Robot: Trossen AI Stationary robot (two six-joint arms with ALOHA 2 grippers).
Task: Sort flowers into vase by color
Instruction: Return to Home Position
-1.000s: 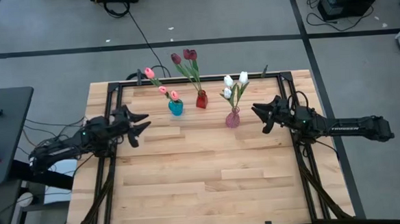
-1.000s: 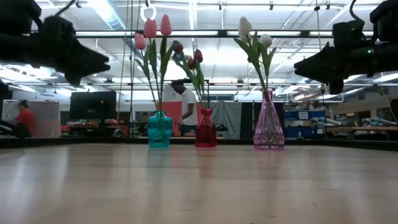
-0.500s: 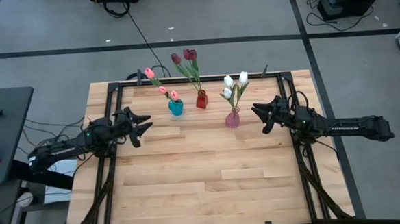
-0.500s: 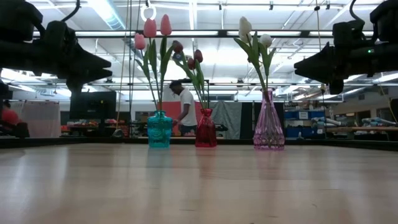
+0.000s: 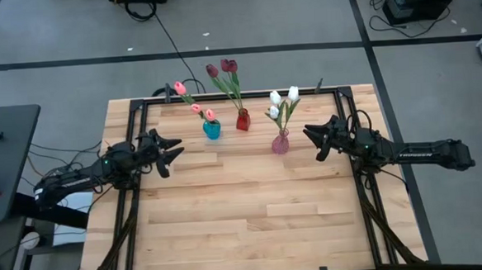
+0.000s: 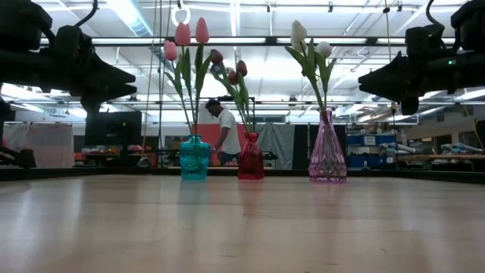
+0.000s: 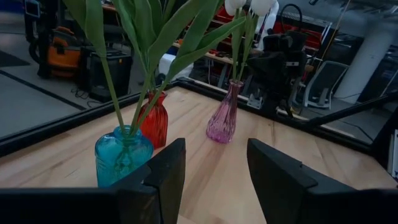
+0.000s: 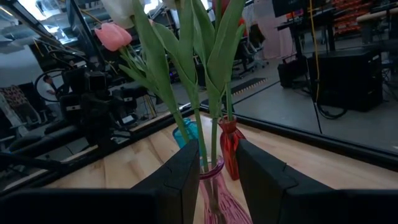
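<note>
Three vases stand in a row at the table's far side. A teal vase [image 5: 212,129] holds pink tulips [image 5: 195,108]. A red vase [image 5: 242,120] holds dark red tulips [image 5: 222,67]. A pink vase [image 5: 280,143] holds white tulips [image 5: 283,96]. Each stem sticks into its vase's neck. My left gripper [image 5: 172,150] is open and empty, raised left of the teal vase [image 7: 123,155]. My right gripper [image 5: 312,142] is open and empty, raised right of the pink vase [image 8: 214,190].
A black frame [image 5: 222,97] runs along the table's far edge and down both sides. The bare wooden tabletop [image 5: 245,209] stretches from the vases to the near edge. A person [image 6: 225,131] stands in the room beyond the table.
My left gripper has sunk very slightly and then held still. The person in the room behind has walked a little.
</note>
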